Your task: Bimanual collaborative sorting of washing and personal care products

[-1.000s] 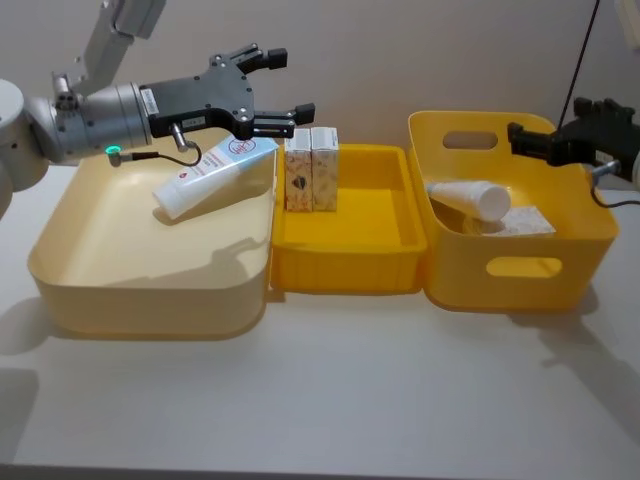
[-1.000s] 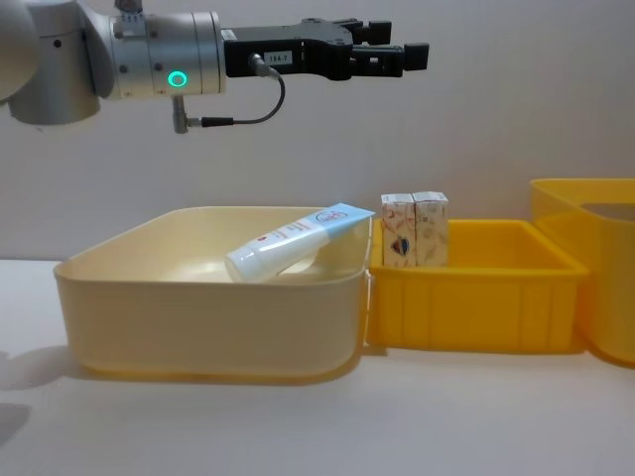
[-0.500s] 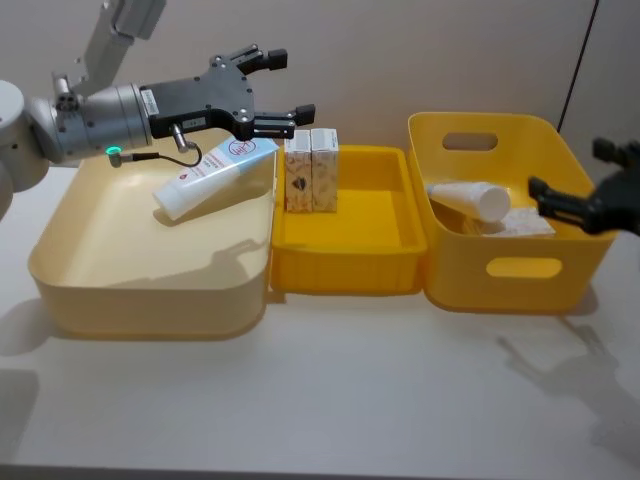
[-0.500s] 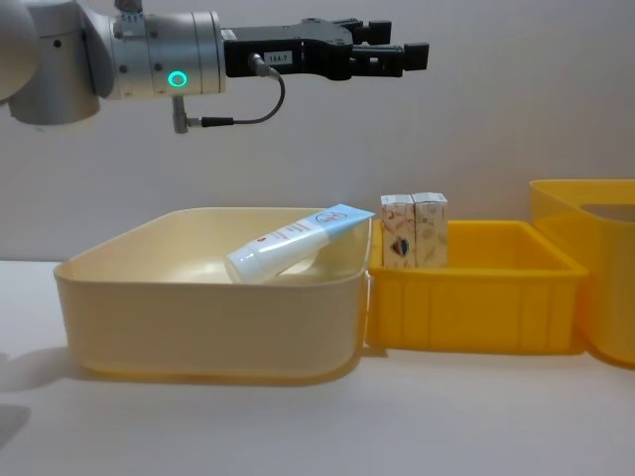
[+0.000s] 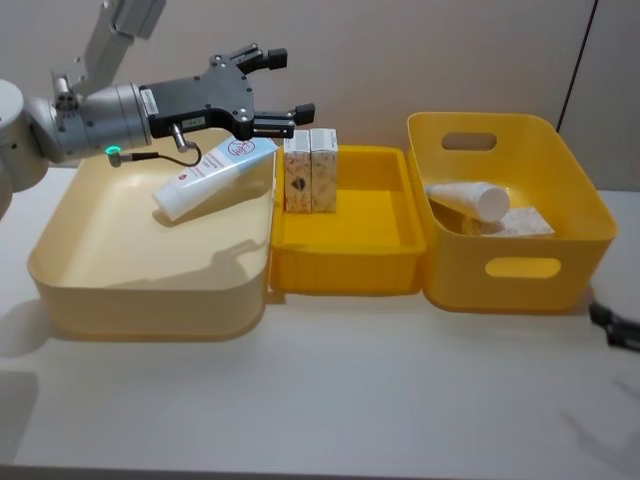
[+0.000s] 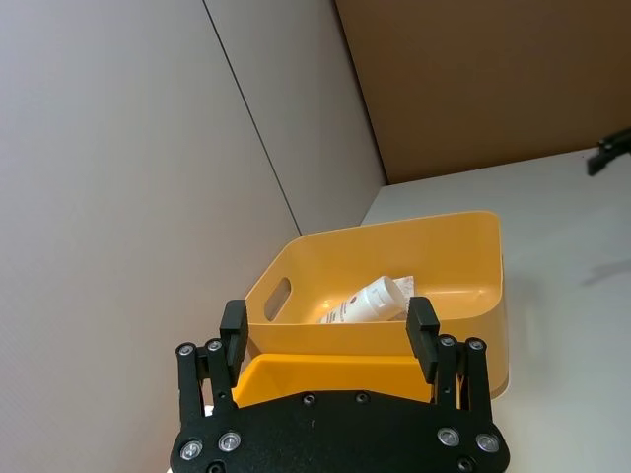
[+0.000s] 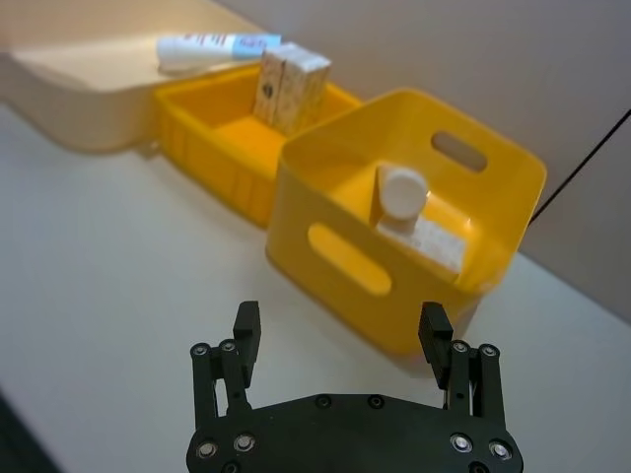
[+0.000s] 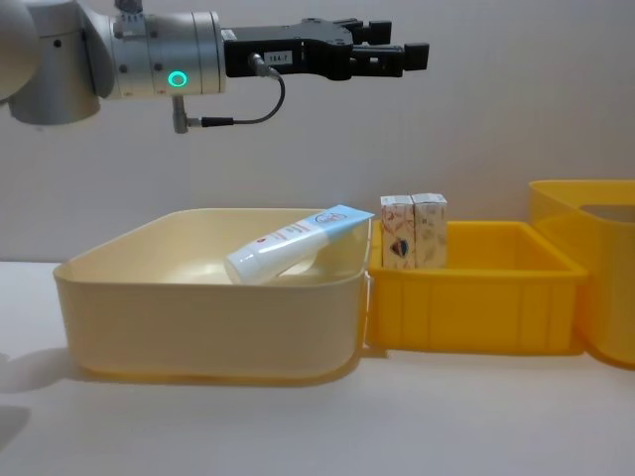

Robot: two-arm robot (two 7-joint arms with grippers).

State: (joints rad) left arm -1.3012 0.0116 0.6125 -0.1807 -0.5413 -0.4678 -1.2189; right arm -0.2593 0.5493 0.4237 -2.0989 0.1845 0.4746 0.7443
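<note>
A pale blue-and-white tube point(image 5: 213, 170) point(image 8: 298, 238) leans in the cream bin point(image 5: 100, 270) with its flat end on the right rim. Two white cartons point(image 5: 311, 170) point(image 8: 414, 230) stand upright at the back left of the shallow yellow tray point(image 5: 345, 265). Another tube point(image 5: 470, 197) point(image 7: 399, 192) lies in the deep yellow bin point(image 5: 560, 245) beside a flat white pack point(image 5: 522, 221). My left gripper point(image 5: 290, 82) point(image 8: 412, 55) hovers open and empty high above the cream bin's back right corner. My right gripper point(image 7: 340, 340) hangs open and empty over the table in front of the deep bin, and a dark part of it shows at the head view's right edge point(image 5: 612, 325).
The three containers stand side by side along the back of the white table point(image 5: 330, 400). A wall rises close behind them. The deep bin has handle slots point(image 5: 525, 267) in its front and back walls.
My right gripper has drawn away from above the deep yellow bin, dropping toward the table's front right. The left arm and all products have stayed still.
</note>
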